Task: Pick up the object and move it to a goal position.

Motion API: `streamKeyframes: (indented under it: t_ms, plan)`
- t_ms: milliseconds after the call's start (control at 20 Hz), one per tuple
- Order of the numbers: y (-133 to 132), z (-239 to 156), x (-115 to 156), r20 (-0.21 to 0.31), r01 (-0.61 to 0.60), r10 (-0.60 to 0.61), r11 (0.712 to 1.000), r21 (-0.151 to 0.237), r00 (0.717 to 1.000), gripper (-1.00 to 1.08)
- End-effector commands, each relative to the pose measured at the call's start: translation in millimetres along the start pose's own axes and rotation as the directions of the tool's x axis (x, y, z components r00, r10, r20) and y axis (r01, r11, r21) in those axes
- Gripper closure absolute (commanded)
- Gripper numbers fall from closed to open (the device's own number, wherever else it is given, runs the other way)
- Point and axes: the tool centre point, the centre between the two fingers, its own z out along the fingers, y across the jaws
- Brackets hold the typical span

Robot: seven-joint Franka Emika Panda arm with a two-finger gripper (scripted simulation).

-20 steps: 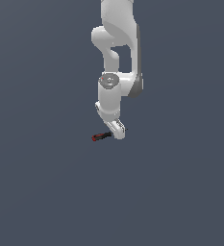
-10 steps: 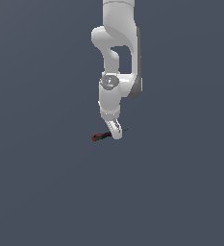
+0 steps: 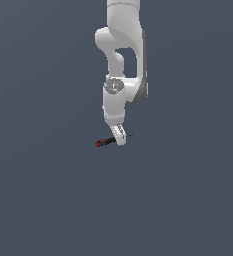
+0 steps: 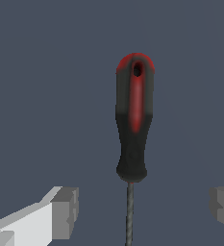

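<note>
White two-finger gripper (image 3: 119,140) above slim red-and-black-handled screwdriver-like tool with thin dark shaft (image 4: 133,125); tool lying flat on plain dark grey floor (image 3: 48,200), near middle of floor, well away from any edge; fingers (image 4: 64,211) spread wide, shaft below them, untouched; nothing grasped; approach judged not yet done; lowering, closing on shaft, lift and carry to goal judged left; goal marker not seen in either view.

- The claw (image 3: 120,139) has turned a little and is still above the tool (image 3: 106,142).
- Its fingers (image 4: 60,211) now stand apart above the shaft, not gripping it.
</note>
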Motion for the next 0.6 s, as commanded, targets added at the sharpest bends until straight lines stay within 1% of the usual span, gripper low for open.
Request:
streamKeyframes:
  t_ms: [0,350,550]
  plan:
    - [1,5,0,0.0,-0.001,0.001,1.0,-0.001,1.0,-0.92]
    - [1,35,0,0.0,-0.004,0.004,1.0,-0.001,1.0,-0.92]
    - [1,46,0,0.0,-0.005,0.005,1.0,-0.001,1.0,-0.92]
